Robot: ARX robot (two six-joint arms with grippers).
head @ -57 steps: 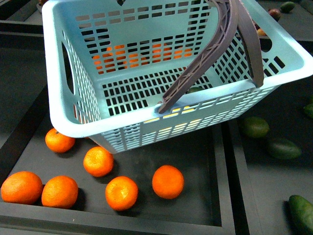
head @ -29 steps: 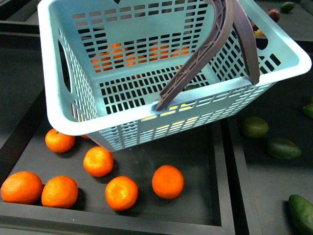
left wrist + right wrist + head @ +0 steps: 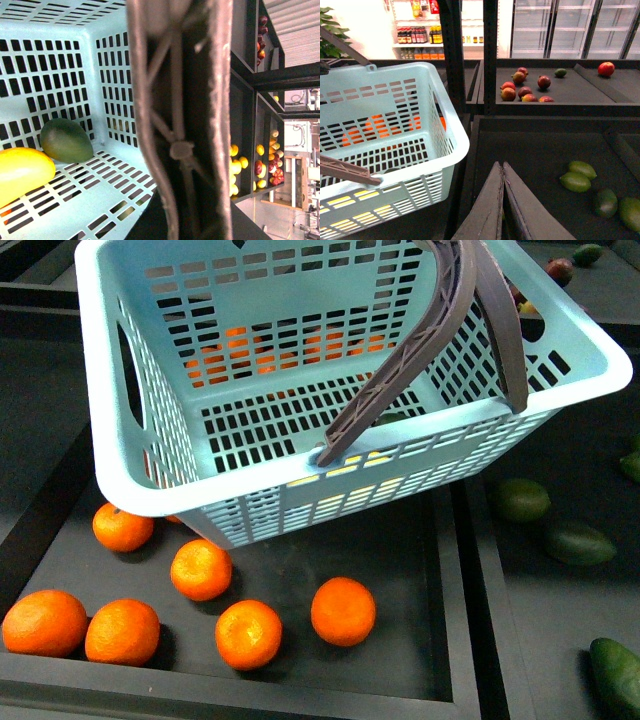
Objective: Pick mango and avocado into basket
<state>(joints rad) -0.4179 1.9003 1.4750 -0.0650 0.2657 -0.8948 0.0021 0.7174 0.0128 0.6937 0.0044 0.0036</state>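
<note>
One basket [image 3: 150, 490] was seen in the front view, tilted and held above a dark tray [image 3: 400, 550], so that its open top faced the camera. It was made of smooth light turquoise plastic, rectangular, with slotted walls and floor. Two brown arched handles [image 3: 440, 330] with a ribbed lattice were raised together over its right side.

Six round oranges [image 3: 343, 611] with dimpled skin were counted on the tray below the basket, and more orange was glimpsed through the slots. On the neighbouring tray, about four dull green oval fruits [image 3: 520, 500] were scattered, some close together.

In the left wrist view, one mango [image 3: 22, 172] and one avocado [image 3: 66, 140] were seen lying on the basket floor in a corner, just beside each other. The mango was smooth, yellow and elongated, its long axis running along the floor with its rounded end towards the avocado; its other end was cut off by the frame. The avocado was dark green and pear-shaped, its narrow end directed at the wall.

The left gripper itself was only partly made out at the bottom of that view, behind the handle. The right gripper [image 3: 502, 172] was seen with its dark fingers pressed together, with nothing between them, beside the basket.
</note>
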